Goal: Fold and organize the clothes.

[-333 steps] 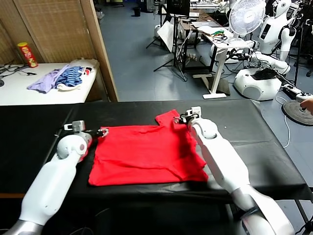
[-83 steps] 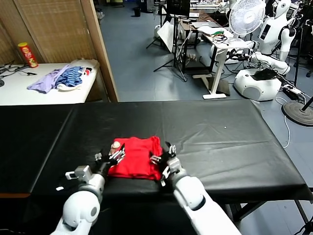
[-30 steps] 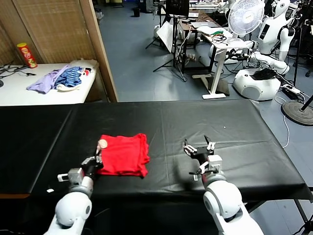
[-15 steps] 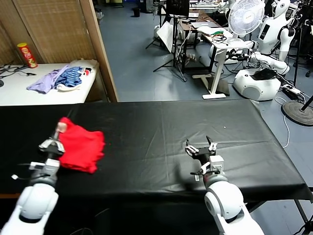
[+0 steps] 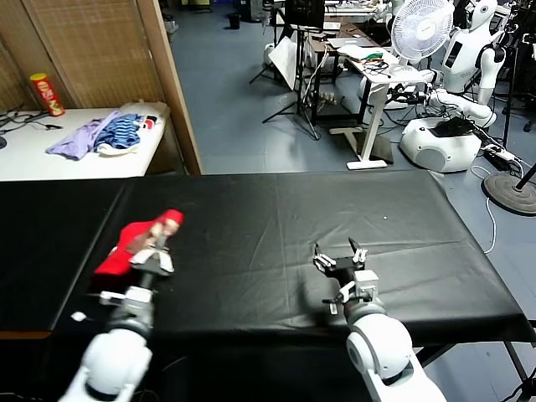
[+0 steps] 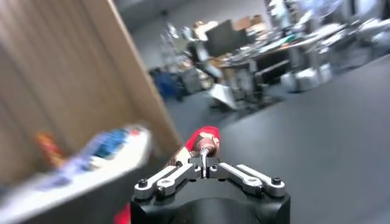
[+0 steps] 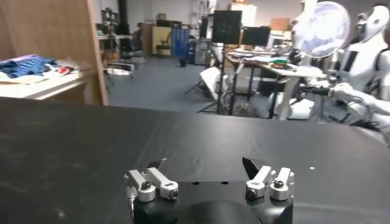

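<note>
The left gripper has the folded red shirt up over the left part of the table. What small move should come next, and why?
Probably lower the shirt onto the black table and release. The left gripper is shut on the folded bundle, which hangs above the cloth at the table's left side, not yet set down. The right gripper rests open and empty, so it need not move.

My left hand (image 5: 152, 244) swung the folded red T-shirt (image 5: 134, 239) from frame centre to lower left; shirt now bunched, lifted. Right hand (image 5: 339, 255) withdrew to lower right.
</note>
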{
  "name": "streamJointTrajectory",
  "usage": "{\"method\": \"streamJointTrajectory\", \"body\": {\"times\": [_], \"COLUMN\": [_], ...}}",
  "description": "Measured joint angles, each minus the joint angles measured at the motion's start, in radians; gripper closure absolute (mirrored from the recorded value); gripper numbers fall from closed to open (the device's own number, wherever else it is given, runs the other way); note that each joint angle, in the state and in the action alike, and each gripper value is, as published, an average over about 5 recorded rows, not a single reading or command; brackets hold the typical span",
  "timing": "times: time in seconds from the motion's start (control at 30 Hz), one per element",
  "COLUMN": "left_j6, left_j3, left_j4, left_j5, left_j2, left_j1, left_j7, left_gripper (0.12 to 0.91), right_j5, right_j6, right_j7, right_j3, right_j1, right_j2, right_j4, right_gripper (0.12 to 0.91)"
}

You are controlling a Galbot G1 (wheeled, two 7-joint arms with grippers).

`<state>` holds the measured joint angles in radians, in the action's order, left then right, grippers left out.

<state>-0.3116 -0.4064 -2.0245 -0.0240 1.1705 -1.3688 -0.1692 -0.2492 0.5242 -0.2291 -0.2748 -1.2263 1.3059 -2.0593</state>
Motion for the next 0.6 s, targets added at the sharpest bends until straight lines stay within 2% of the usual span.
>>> {"method": "streamJointTrajectory", "body": {"times": [0.1,0.23,0.37,0.47,0.6], "left_j6": [0.027,0.098,0.176,0.216,0.241], "left_j3": [0.059,0.105,0.112,0.101,0.074], "left_j4": [0.012,0.006,-0.018,-0.043,-0.074], "left_j5": [-0.018,-0.064,-0.142,-0.204,-0.255], "left_j2": [0.047,0.066,0.062,0.058,0.054], "left_j1": [-0.006,-0.021,-0.032,-0.029,-0.025], "left_j7": [0.03,0.091,0.148,0.156,0.137], "left_gripper": [0.793,0.596,0.378,0.265,0.235], "right_j5": [-0.058,-0.161,-0.274,-0.356,-0.415], "right_j6": [0.001,0.022,0.063,0.099,0.126], "right_j7": [0.033,0.081,0.103,0.117,0.14], "right_j3": [0.009,0.029,0.06,0.095,0.159], "right_j1": [0.006,0.027,0.06,0.098,0.162], "right_j2": [-0.016,-0.037,-0.039,-0.027,-0.001], "right_j4": [0.003,0.022,0.047,0.076,0.133], "right_gripper": [0.227,0.227,0.227,0.227,0.227]}}
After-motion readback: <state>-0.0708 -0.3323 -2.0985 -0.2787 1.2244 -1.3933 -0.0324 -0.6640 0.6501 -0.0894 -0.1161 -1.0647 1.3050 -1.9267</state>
